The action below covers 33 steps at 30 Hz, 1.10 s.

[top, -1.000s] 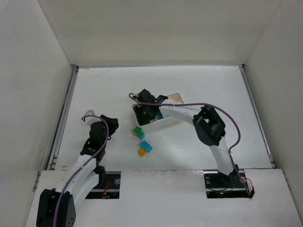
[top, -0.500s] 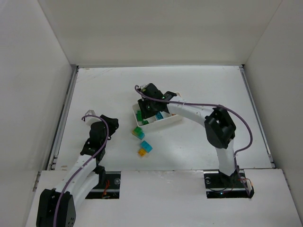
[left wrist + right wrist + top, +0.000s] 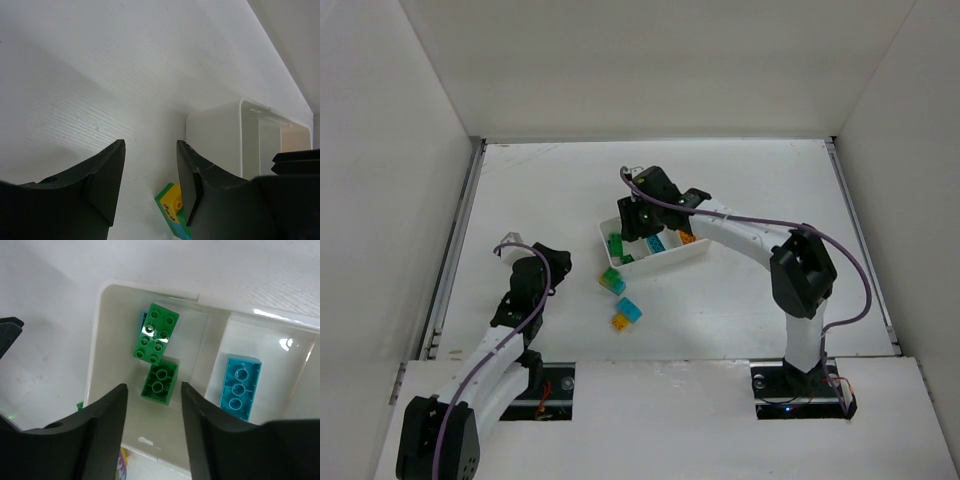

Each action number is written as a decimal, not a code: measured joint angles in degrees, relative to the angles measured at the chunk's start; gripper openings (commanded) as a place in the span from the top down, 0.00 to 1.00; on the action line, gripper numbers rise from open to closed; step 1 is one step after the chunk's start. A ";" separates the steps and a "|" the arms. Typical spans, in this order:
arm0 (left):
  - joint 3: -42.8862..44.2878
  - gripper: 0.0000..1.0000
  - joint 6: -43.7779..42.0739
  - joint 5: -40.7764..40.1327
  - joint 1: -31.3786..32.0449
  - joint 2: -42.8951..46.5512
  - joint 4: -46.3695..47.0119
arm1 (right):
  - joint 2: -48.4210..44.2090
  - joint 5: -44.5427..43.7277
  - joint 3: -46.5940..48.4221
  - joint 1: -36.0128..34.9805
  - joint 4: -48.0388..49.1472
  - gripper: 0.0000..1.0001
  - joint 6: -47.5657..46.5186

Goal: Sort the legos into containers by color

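Note:
The white tray [image 3: 692, 251] lies mid-table with green bricks [image 3: 616, 245], a cyan brick [image 3: 655, 243] and an orange brick [image 3: 685, 238] in its three compartments. My right gripper [image 3: 640, 216] hangs open and empty above the tray's left end. In the right wrist view it [image 3: 152, 386] is over two green bricks [image 3: 156, 333] [image 3: 160, 382], with a cyan brick [image 3: 241, 388] in the middle compartment. A green-cyan stack [image 3: 612, 281] and a cyan-yellow stack [image 3: 625, 314] lie on the table in front of the tray. My left gripper [image 3: 536, 266] is open and empty, left of them.
In the left wrist view the open left gripper [image 3: 150, 145] points at the tray's corner [image 3: 220, 135] and a green-yellow-cyan stack [image 3: 175, 207] on the table. White walls enclose the table on three sides. The right arm's cable loops over the tray's right side.
My right gripper has moved back and to the right over the tray, uncovering its left compartment with the green bricks. The left arm and the loose stacks have not moved.

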<state>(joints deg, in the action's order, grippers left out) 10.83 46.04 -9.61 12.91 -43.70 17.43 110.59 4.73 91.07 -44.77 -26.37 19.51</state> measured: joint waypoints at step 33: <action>0.02 0.56 -0.07 0.15 2.10 -1.55 0.42 | 13.35 -2.93 5.75 -3.63 -3.63 0.76 -1.60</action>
<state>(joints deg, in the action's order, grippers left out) 10.85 45.98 -9.45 15.00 -45.25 17.85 123.94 1.80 96.82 -48.40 -30.00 17.91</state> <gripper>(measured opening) 0.436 0.235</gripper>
